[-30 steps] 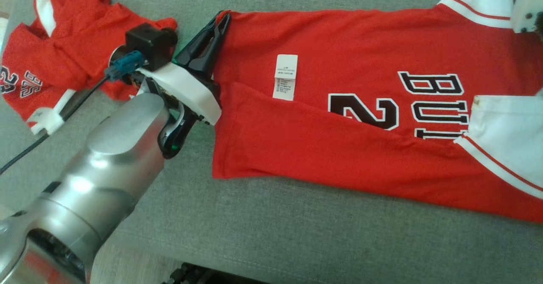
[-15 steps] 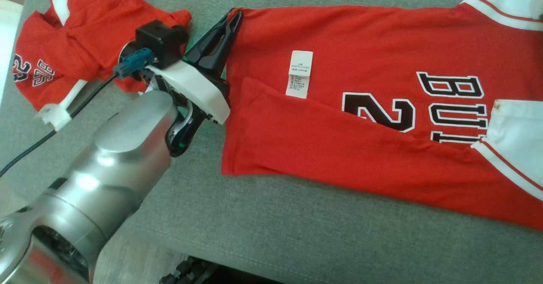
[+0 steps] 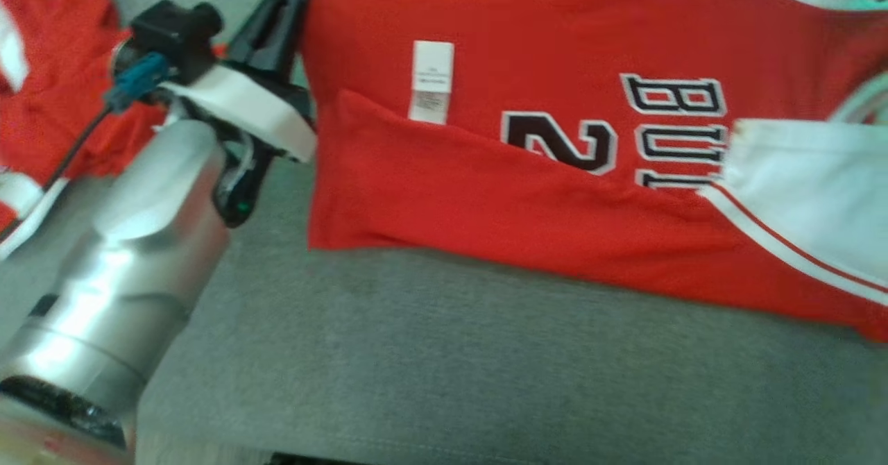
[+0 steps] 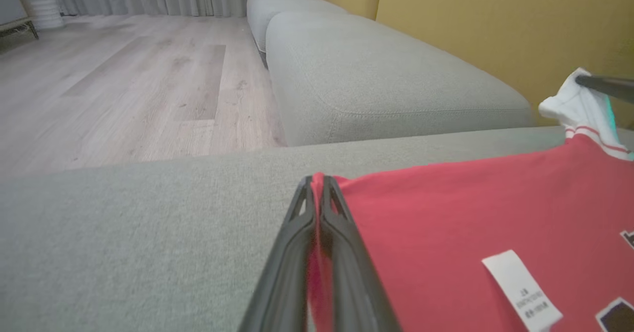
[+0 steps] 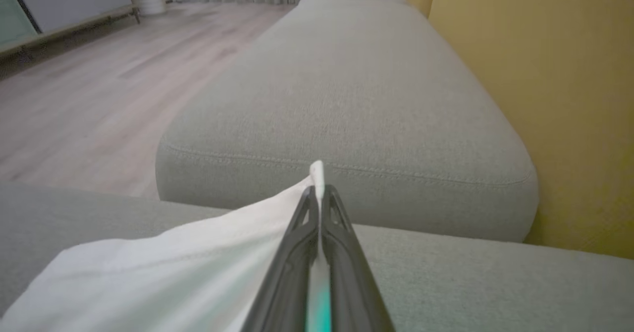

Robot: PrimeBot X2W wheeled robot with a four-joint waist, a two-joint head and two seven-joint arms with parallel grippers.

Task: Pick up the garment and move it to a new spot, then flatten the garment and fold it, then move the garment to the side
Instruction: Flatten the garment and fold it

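Silver forearm (image 3: 132,243), apparently black fingers (image 3: 267,14)

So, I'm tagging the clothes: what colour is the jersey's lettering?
The lettering is black with white outlines on the red jersey, clearest in the head view.

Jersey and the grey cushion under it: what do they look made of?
The jersey looks like thin, soft, matte red knit, possibly synthetic sportswear cloth: it lies in limp folds, with a sewn-in label. The cushion looks like coarse woven upholstery, matte grey with a flecked grain. The exact fibre of either cannot be told.
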